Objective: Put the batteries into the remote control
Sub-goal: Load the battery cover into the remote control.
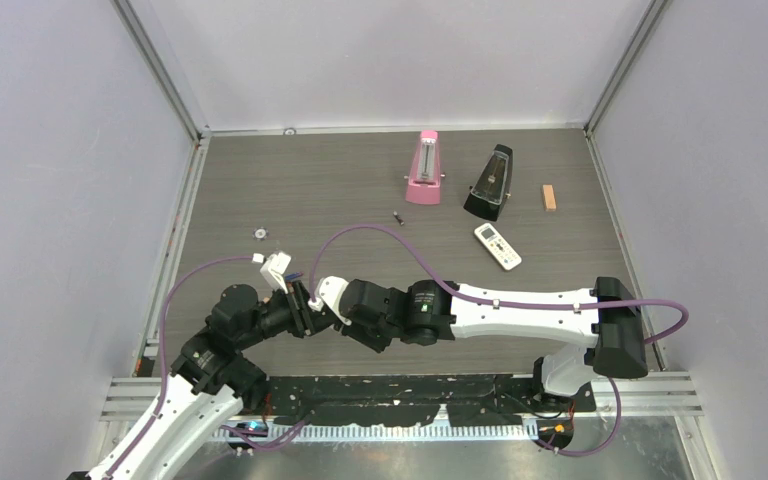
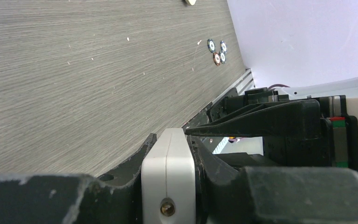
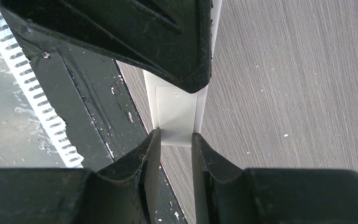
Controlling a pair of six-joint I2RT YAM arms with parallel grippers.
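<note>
The slim white remote control [image 1: 278, 266] is held above the near left of the table, clamped edge-on in my left gripper [image 1: 295, 292], whose jaws press both its faces [image 2: 168, 161]. My right gripper [image 1: 318, 296] meets it from the right. Its fingertips [image 3: 154, 140] rest on either side of the remote control's [image 3: 175, 116] end, where a flat cover panel shows. One tiny dark battery [image 1: 398, 217] lies on the table's middle. A single round chip [image 1: 259, 233] sits at the left; four others show near the table's right edge in the left wrist view [image 2: 216, 51].
A pink metronome [image 1: 424, 168] and a black metronome [image 1: 490, 183] stand at the back. An orange block [image 1: 549, 197] lies at the far right, and a broader white remote [image 1: 497, 246] lies in front of it. Pale walls enclose the table on three sides.
</note>
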